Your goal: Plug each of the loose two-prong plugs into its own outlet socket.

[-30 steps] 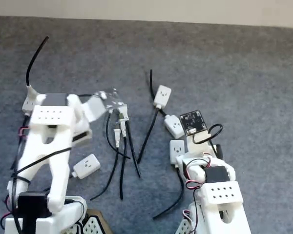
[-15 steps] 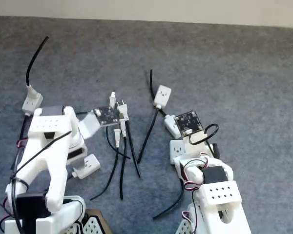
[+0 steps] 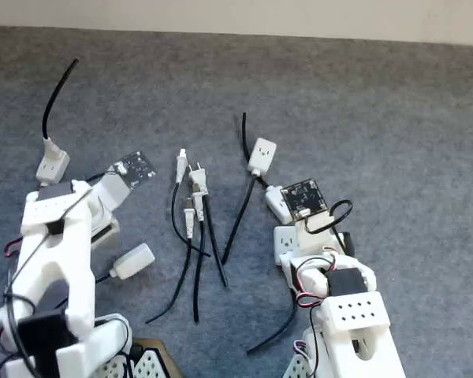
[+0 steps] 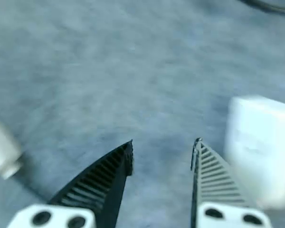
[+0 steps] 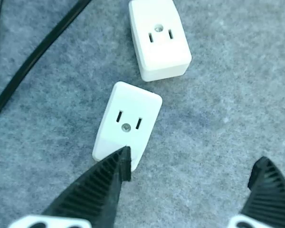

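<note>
Five outlets (image 3: 262, 155) and four plugs (image 3: 189, 213) are counted on carpet (image 3: 378, 118). Left gripper (image 4: 163, 144) is part open and right gripper (image 5: 194, 156) wide open; nothing is gripped.

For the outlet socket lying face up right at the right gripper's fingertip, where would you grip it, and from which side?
Probably across its two long flat sides, coming down from above. The outlet socket lies flat, slots up, so those sides are parallel and free; the right gripper is open close by.
</note>
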Motion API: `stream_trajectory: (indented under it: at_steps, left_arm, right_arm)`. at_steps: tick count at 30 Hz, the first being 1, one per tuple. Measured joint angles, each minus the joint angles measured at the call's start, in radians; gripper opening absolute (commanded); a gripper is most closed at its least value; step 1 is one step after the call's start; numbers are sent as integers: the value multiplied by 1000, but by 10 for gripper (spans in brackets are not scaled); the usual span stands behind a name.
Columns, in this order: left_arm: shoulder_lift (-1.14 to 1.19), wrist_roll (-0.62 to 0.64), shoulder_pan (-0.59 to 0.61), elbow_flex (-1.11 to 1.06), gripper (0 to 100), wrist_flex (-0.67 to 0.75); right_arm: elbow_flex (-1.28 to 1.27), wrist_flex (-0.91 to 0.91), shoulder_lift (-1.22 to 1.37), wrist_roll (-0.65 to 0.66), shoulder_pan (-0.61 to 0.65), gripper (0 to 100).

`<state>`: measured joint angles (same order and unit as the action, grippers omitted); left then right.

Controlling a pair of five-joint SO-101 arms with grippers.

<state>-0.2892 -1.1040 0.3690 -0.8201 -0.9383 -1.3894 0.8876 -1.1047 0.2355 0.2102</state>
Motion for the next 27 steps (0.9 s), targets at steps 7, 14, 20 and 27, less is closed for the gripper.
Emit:
stream_trajectory:
  at_steps: [7,14,20,27]
  left_arm:
    - [0,-3,26,146,204,-109]
    - [0,0,-31,356,204,-621]
    - [-107,0,-138,295,204,-740]
    - [-310,92,-233,-15,204,-505]
  right_arm:
    - [0,0,0,0,0,375]
    - [0,0,0,0,0,375]
    - [0,0,0,0,0,375]
    - [0,0,0,0,0,375]
